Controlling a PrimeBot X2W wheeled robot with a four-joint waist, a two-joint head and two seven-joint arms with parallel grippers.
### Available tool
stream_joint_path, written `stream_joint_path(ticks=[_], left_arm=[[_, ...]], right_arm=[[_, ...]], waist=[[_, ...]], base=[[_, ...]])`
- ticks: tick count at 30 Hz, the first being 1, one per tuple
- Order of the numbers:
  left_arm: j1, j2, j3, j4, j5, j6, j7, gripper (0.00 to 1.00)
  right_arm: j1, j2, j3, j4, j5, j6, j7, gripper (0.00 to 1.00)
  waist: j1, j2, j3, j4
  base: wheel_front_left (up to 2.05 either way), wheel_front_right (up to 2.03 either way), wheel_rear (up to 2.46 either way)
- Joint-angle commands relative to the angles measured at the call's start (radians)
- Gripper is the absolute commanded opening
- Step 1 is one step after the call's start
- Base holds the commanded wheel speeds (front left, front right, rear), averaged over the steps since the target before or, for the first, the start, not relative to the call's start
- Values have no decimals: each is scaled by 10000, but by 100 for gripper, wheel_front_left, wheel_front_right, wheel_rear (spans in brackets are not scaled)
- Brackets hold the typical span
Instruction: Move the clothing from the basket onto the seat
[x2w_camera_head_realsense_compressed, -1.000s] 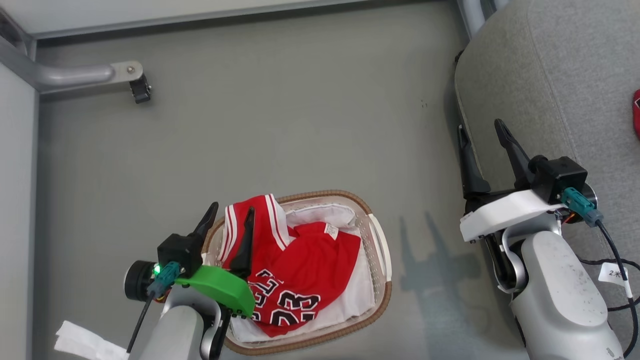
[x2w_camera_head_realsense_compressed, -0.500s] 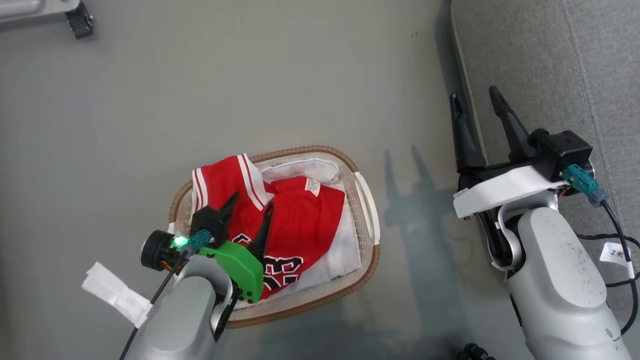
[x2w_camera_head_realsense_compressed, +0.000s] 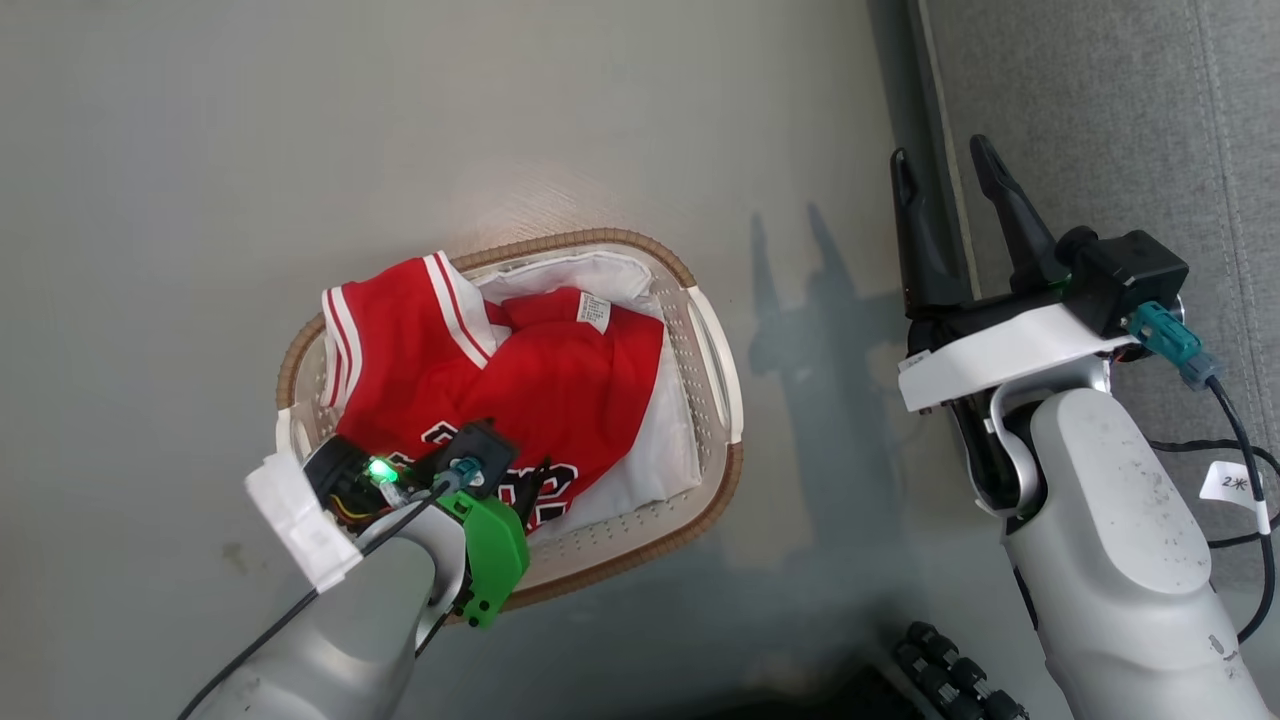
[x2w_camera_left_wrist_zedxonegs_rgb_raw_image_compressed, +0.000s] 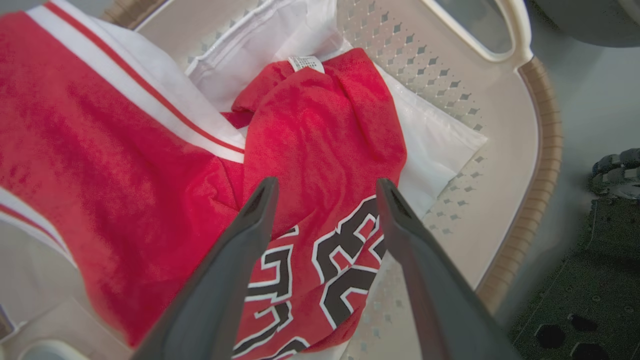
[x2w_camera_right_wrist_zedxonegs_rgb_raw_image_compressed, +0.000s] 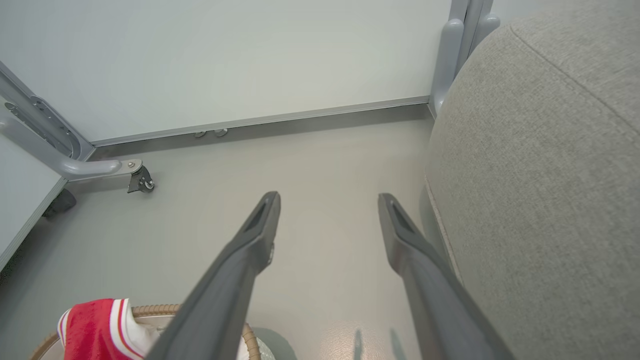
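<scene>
- Lowered since a second ago, the left gripper (x2w_camera_left_wrist_zedxonegs_rgb_raw_image_compressed: 326, 185) points down into the basket (x2w_camera_head_realsense_compressed: 560, 240), jaws wide apart and empty. Its tips straddle the lettering on the clothing (x2w_camera_left_wrist_zedxonegs_rgb_raw_image_compressed: 320, 125).
- Right gripper (x2w_camera_head_realsense_compressed: 940, 155) hangs wide open and empty beside the seat (x2w_camera_head_realsense_compressed: 1100, 120).
- Risk: closing here may pinch the white liner (x2w_camera_left_wrist_zedxonegs_rgb_raw_image_compressed: 440, 140) too, or snag one layer and drag the light basket.
- Smooth grey floor (x2w_camera_head_realsense_compressed: 300, 120); pale wall (x2w_camera_right_wrist_zedxonegs_rgb_raw_image_compressed: 250, 50) and a castor (x2w_camera_right_wrist_zedxonegs_rgb_raw_image_compressed: 142, 180) beyond.
</scene>
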Motion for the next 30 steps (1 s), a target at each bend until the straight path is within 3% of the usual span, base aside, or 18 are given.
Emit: stream_joint_path(ticks=[1, 6, 14, 20, 30], left_arm=[[-293, 45, -308, 184, -98, -30, 126, 100], [-953, 31, -1578, 963, 34, -19, 525, 100], [-1677, 2, -2634, 1668, 558, 28, 1245, 100], [-2032, 148, -3088, 1849, 1195, 193, 1580, 100], [-2396, 369, -3370, 1920, 1888, 54, 2464, 100]], right_arm=[[-99, -31, 1, -39, 93, -14, -47, 100], [-217, -34, 20, -81, 125, -14, -47, 100], [-255, -31, 49, -135, 237, -14, -47, 100], [-298, -31, 53, -190, 296, -14, -47, 100], [-461, -31, 105, -282, 436, -14, -47, 100]], waist=[[-2, 0, 257, -58], [-2, 0, 577, -67], [-2, 0, 883, -92], [-2, 0, 1176, -129], [-2, 0, 1663, -161]], base=[[0, 0, 0], [0, 0, 0], [0, 0, 0], [0, 0, 0], [0, 0, 0]])
